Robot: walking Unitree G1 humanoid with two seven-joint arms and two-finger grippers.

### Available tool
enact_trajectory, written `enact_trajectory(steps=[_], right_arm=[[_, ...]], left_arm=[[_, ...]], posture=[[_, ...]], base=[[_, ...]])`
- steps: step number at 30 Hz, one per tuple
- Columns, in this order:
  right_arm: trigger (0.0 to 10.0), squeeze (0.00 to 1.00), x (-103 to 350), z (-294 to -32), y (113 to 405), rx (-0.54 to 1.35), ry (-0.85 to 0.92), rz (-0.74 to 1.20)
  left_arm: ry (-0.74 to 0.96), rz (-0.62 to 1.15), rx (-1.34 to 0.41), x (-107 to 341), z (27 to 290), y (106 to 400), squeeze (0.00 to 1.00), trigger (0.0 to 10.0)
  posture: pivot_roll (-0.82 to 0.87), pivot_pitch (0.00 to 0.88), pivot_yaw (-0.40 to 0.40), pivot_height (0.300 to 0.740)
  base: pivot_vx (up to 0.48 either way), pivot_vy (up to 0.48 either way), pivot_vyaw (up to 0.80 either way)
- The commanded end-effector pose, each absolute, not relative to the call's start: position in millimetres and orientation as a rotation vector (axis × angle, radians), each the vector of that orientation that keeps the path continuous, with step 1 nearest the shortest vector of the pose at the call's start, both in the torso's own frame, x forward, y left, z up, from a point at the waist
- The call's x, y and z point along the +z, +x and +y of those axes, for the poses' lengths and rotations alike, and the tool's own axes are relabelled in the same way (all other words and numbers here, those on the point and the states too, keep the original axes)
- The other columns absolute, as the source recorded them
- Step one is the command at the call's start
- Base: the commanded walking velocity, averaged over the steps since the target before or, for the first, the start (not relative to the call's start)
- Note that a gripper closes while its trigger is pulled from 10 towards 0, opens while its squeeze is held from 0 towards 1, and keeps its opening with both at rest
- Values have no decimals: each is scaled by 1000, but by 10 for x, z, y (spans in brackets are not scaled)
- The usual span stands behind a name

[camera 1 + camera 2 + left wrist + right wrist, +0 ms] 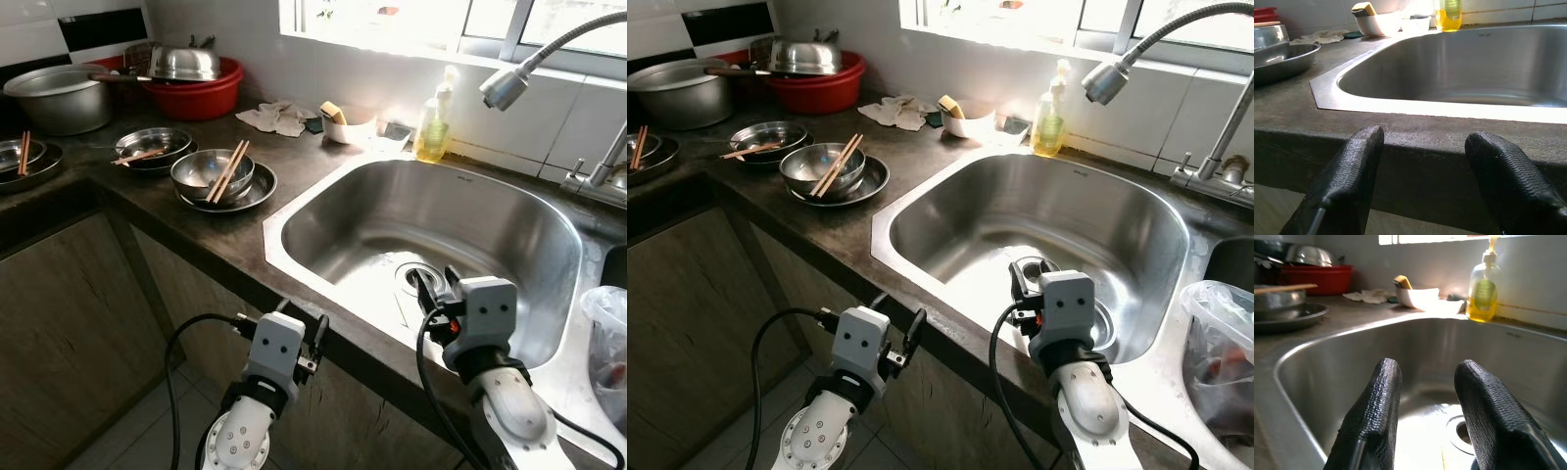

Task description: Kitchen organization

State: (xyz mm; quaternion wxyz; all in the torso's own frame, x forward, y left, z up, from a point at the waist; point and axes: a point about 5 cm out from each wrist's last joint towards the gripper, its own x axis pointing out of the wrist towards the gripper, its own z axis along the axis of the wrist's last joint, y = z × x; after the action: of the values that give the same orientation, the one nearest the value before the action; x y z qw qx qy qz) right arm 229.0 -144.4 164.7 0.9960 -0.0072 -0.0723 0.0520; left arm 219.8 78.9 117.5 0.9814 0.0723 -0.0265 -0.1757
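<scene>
Mostly dirty dishes on the dark table (294, 166) left of the sink (431, 225): steel bowl (212, 174) on a plate with chopsticks (229, 170) across it, second bowl (152, 147) behind it, red basin (201, 93) holding a steel lid at the back, grey pot (59, 98) beside it. Soap bottle (432, 125), white sponge dish (343, 125) and rag (277, 117) near the window. Right gripper (1422, 396) over the sink basin, jaws released, empty. Left gripper (1422, 166) below the table's front edge, jaws released, empty.

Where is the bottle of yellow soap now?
The soap bottle stands on the counter behind the sink, below the window, right of the white bowl.
</scene>
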Motion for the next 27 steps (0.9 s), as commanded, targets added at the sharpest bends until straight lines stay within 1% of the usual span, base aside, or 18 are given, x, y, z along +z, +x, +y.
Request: enact_trajectory(steps=[1, 6, 10, 27], right_arm=[[10000, 0, 1699, -1427, 2285, 94, -14, -169], [10000, 0, 1686, -1411, 2309, 91, -29, -160], [10000, 0, 1666, -1387, 2321, 104, -31, -150], [10000, 0, 1648, -1333, 2351, 120, -28, -146]], left_arm=[[159, -56, -351, 1172, 786, 2201, 0, 10000], [168, -60, -343, 1179, 807, 2211, 0, 10000], [169, -57, -336, 1177, 825, 2211, 0, 10000], [172, -58, -339, 1182, 832, 2210, 0, 10000]], posture=[[165, 0, -42, 740], [173, 0, -45, 740], [177, 0, -49, 740], [184, 0, -42, 740]], base=[[0, 0, 800], [0, 0, 800], [0, 262, 800], [0, 434, 800]])
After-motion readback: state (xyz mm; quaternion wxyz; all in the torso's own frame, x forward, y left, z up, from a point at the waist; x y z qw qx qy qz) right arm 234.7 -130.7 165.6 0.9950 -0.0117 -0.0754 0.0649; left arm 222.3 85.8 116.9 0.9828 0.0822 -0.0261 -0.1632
